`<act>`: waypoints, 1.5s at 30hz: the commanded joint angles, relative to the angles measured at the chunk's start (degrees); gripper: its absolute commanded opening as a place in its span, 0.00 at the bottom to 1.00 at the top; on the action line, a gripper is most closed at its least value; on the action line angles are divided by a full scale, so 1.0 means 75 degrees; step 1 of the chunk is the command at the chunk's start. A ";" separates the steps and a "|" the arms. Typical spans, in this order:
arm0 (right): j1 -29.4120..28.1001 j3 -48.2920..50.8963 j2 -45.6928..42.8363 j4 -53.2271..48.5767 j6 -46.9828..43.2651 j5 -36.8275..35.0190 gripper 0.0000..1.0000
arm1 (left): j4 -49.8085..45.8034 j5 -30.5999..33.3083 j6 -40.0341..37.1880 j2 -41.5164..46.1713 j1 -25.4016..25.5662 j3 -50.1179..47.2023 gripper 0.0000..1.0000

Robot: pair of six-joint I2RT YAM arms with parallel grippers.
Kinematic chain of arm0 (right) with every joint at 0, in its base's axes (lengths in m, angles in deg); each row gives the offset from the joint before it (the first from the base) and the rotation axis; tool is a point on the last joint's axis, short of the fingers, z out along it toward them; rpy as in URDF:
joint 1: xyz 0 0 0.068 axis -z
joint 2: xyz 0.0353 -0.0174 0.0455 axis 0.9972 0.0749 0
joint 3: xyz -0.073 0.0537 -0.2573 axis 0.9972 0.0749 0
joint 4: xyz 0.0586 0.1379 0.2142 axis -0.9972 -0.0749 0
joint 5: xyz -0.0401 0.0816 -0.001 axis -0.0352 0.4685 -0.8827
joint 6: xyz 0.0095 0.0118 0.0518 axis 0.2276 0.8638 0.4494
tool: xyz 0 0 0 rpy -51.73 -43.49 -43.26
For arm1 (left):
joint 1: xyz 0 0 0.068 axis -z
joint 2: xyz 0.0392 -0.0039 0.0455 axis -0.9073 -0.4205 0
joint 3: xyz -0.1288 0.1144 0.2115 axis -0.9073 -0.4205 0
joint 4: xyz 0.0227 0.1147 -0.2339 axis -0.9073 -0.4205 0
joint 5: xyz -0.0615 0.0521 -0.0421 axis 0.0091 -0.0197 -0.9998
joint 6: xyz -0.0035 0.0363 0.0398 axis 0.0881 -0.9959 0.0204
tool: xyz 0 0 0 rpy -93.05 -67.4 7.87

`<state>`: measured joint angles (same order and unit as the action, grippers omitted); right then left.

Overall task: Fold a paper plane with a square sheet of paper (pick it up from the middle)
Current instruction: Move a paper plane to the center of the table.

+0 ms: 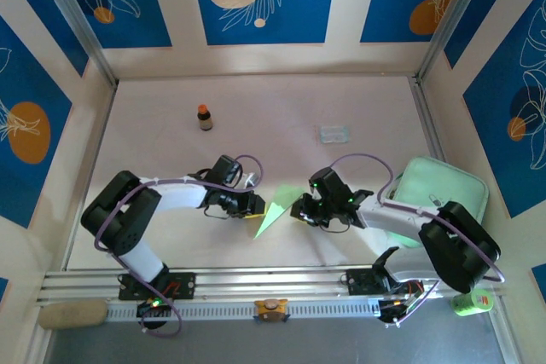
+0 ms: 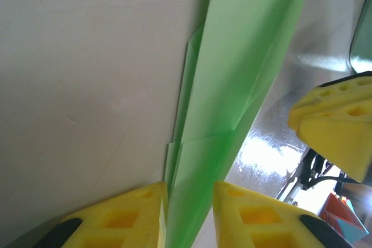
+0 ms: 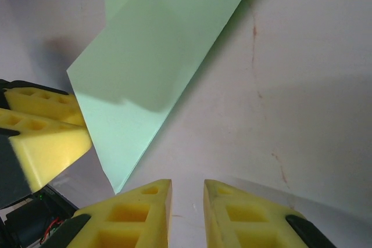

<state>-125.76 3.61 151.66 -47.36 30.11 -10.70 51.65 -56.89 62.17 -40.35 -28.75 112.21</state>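
The plane [image 1: 275, 208] is in the lower centre of the top view, between both grippers, with its tip toward the lower left. The left gripper [image 1: 249, 205] is at its left edge, jaws part open, and the green folds run up from between the yellow fingers [image 2: 125, 222]. The right gripper [image 1: 300, 210] is just beside the right edge, jaws a little apart, grasping nothing. The upper table [image 1: 281, 100] is open, with only a bottle [image 1: 205, 117] at upper left and a packet [image 1: 335, 133] at upper right. A tray [image 1: 439, 189] lies at right, beside the right arm.
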 commanded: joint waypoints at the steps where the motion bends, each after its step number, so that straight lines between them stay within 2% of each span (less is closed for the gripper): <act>1: -0.0049 -0.0199 0.0172 0.0095 -0.0128 0.0247 0.22 | 0.0204 -0.0378 -0.0156 -0.0095 -0.0052 0.0097 0.28; 11: -0.0123 -0.0410 0.0432 0.0195 -0.0216 0.0429 0.21 | -0.0205 -0.0084 -0.0271 -0.0187 0.0009 0.0080 0.28; 20: -0.0202 -0.0614 0.0843 0.0246 -0.0304 0.0596 0.21 | -0.0016 -0.0017 -0.0239 -0.0093 0.0082 -0.0046 0.29; 25: -0.0238 -0.0621 0.0953 0.0212 -0.0270 0.0513 0.20 | 0.0160 0.0364 -0.0143 0.0459 0.0082 -0.0139 0.31; 29: -0.0232 -0.0621 0.0976 0.0242 -0.0268 0.0513 0.20 | -0.0125 0.0578 -0.0339 0.0393 0.0082 0.0031 0.32; 39: -0.0273 -0.0622 0.1113 0.0353 -0.0222 0.0513 0.20 | 0.0351 -0.0262 -0.0301 -0.0339 0.0187 0.0125 0.33; 45: -0.0273 -0.0762 0.1370 0.0306 -0.0292 0.0560 0.20 | 0.0328 -0.0294 -0.0363 -0.0552 0.0457 0.0138 0.33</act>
<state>-127.39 -0.35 161.13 -44.65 28.63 -7.72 53.40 -56.87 60.38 -42.76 -27.09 112.78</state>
